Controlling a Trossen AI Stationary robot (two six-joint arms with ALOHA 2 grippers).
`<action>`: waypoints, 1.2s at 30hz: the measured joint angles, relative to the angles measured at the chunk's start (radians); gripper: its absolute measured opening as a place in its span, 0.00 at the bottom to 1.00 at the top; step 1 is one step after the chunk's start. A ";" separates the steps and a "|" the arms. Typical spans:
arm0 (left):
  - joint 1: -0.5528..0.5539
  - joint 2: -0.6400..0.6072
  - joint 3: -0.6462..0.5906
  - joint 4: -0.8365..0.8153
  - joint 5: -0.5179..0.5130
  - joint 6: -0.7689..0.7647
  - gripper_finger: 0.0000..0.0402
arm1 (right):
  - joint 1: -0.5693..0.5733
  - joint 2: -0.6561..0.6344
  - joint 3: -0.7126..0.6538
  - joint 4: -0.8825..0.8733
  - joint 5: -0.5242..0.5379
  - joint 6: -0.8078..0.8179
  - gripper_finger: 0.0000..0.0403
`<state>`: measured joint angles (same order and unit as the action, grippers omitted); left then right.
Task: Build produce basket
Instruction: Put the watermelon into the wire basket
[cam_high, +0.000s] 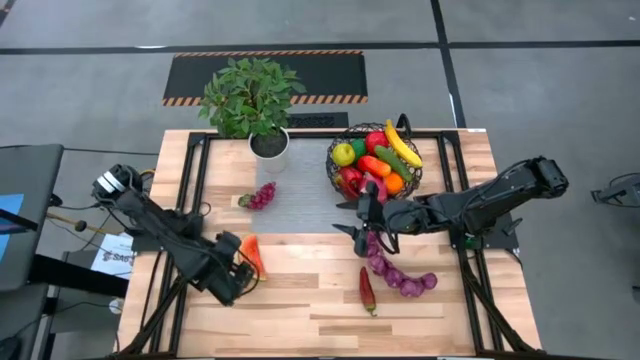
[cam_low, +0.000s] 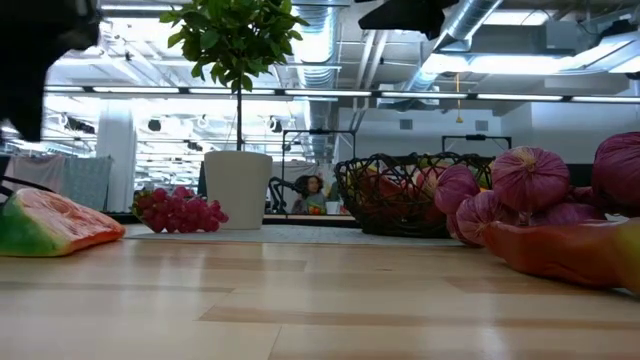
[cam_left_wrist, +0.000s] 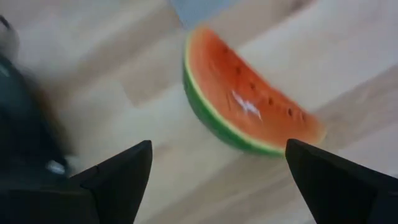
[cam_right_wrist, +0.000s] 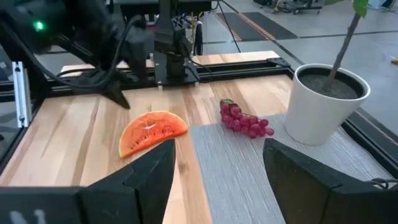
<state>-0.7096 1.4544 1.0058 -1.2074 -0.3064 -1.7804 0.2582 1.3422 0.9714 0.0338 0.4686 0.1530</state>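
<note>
- Pale wood counter (cam_high: 300, 300) with a grey mat across its middle; an industrial room with ceiling pipes and ducts lies behind it.
- Basket (cam_high: 373, 160): dark wire bowl at the far right of the counter, already stocked with a banana (cam_high: 402, 143), a yellow-green apple (cam_high: 343, 153) and red and orange pieces.
- Potted plant (cam_high: 252, 100): white pot, leafy, well to the left of the basket; not produce.
- Left hand (cam_high: 243, 268): fingers spread wide, low over the counter and holding nothing. The watermelon slice (cam_high: 252, 256) lies just ahead of its fingertips, rind towards the hand.
- Right hand (cam_high: 358, 216): fingers spread, empty, poised just in front of the basket. A string of purple onions (cam_high: 400, 275) trails on the counter on the near side of it, with a red chilli (cam_high: 367, 290) near them.
- Red grapes (cam_high: 261, 195): on the mat's left edge beside the pot, well ahead of the left hand.
- Step in hand, by my reckoning: the left hand is lining up on the watermelon slice; four loose items remain outside the basket.
- Next move calls for: bringing the spread fingers down astride the slice and pressing them on its flat faces, then a long carry across to the basket, or a hand-over to the right arm.
</note>
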 joint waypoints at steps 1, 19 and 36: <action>-0.015 0.000 -0.024 0.038 0.010 -0.026 0.88 | 0.003 0.000 0.000 0.000 0.000 0.003 0.66; 0.222 0.001 -0.342 0.822 -0.223 0.320 0.88 | 0.014 0.010 0.000 0.012 0.001 0.101 0.66; 0.448 -0.153 -0.320 1.060 0.245 0.929 0.88 | -0.008 0.388 0.018 0.247 0.027 0.155 0.66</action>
<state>-0.2620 1.3013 0.6853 -0.1474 -0.0617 -0.8512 0.2507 1.7305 0.9897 0.2805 0.4955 0.3077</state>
